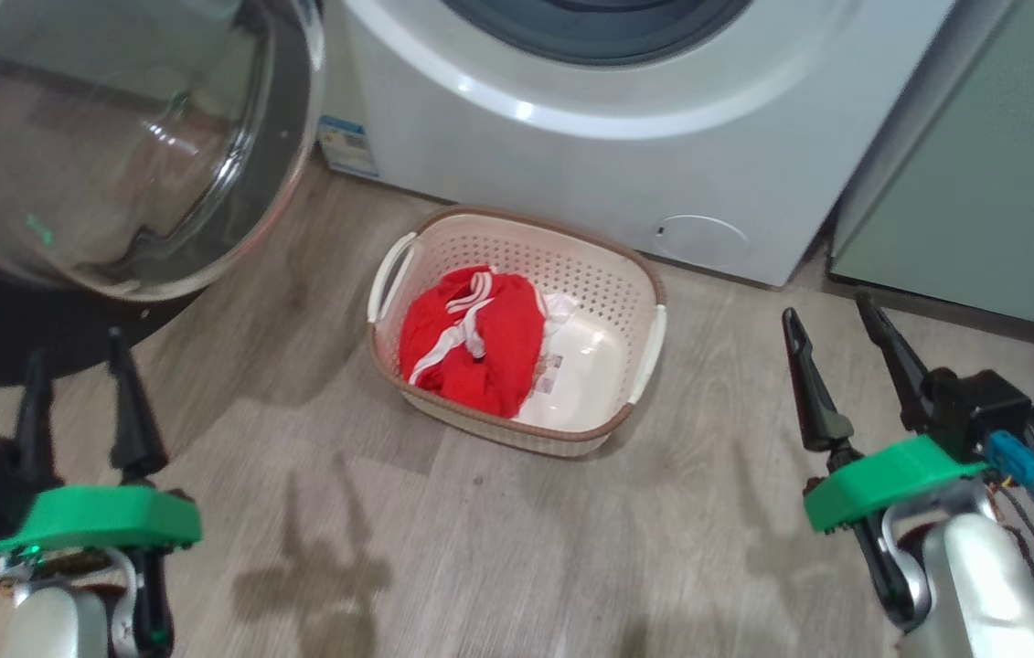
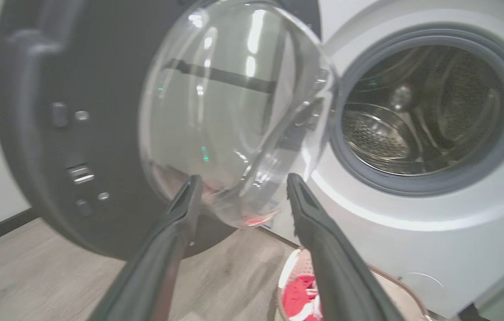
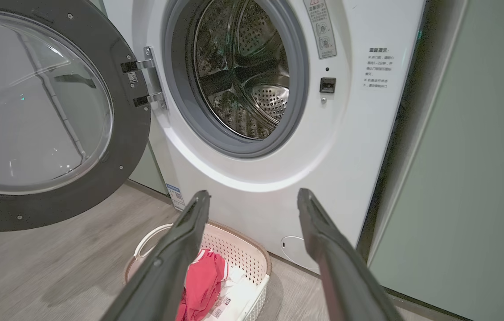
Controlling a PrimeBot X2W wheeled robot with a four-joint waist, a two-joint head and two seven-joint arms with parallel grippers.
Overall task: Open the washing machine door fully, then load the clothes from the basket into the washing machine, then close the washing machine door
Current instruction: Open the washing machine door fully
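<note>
Two claws hover over the wooden floor [image 1: 389,548], each with fingers spread and nothing between them: the left claw [image 1: 73,352] at lower left beneath the washing machine door [image 1: 123,146], the right claw [image 1: 827,309] at lower right near the pale green cabinet [image 1: 983,183]. The door stands swung wide on its hinge, exposing the steel drum [image 3: 243,76] of the washing machine [image 1: 626,137]. The basket [image 1: 517,256] sits on the floor just in front of the machine's lower panel. The clothes [image 1: 475,343] lie bunched in its left half; the right half shows bare bottom.
</note>
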